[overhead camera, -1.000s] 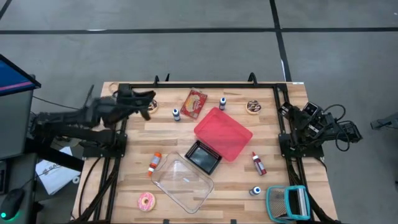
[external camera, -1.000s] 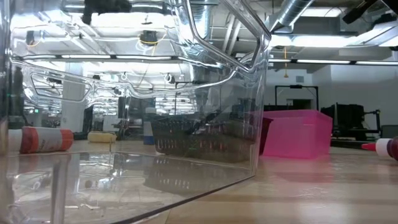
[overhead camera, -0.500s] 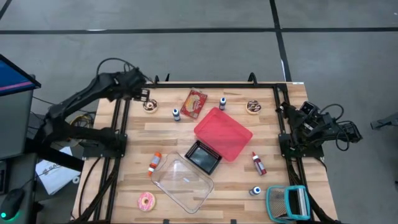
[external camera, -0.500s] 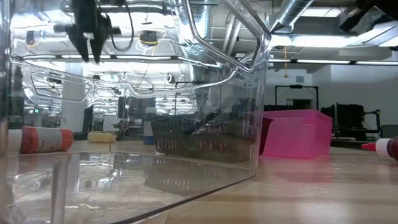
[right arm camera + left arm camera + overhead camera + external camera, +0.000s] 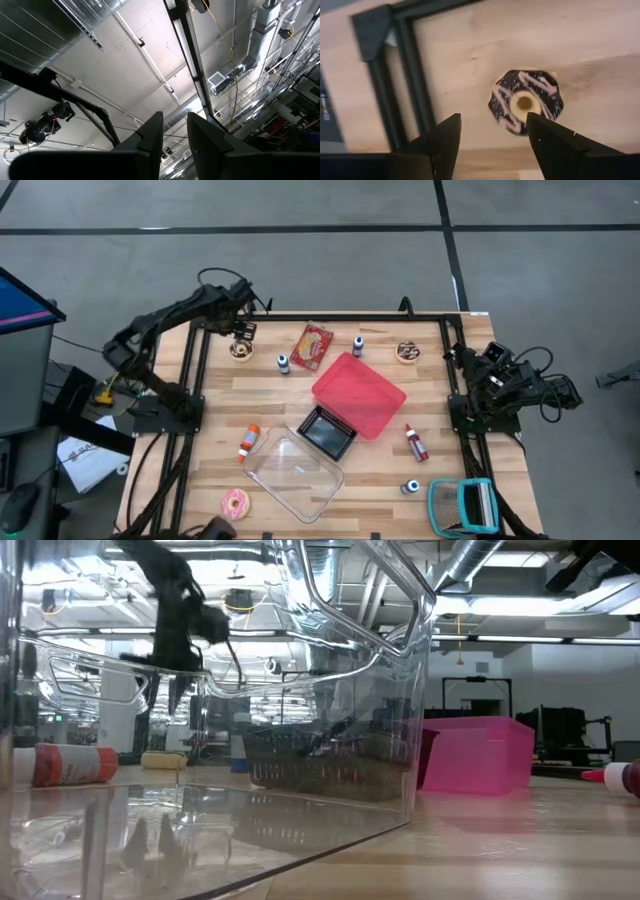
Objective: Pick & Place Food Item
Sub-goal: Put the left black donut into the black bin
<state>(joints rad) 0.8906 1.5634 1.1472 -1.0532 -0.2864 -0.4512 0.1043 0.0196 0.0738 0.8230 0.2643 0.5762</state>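
Observation:
A chocolate donut (image 5: 525,102) with pink stripes lies flat on the wooden table (image 5: 220,405) near its far left corner; it also shows in the high view (image 5: 241,351). My left gripper (image 5: 492,137) hangs open above it, pointing steeply down. The donut is just beyond the fingertips and untouched. The same gripper shows in the high view (image 5: 243,332) and, seen through clear plastic, in the low view (image 5: 166,698). My right gripper (image 5: 173,135) is slightly open and points up at the ceiling. Its arm stays folded at the table's right edge (image 5: 497,365).
Along the far edge lie a red snack packet (image 5: 312,345), small bottles (image 5: 283,364) and a second donut (image 5: 407,352). A pink tray (image 5: 358,393), black basket (image 5: 327,431) and clear container (image 5: 295,475) fill the middle. A pink donut (image 5: 236,504) lies near the front.
My left arm has shifted over the table's far left corner. Its gripper has tipped from nearly level to pointing steeply down and has sunk toward the chocolate donut.

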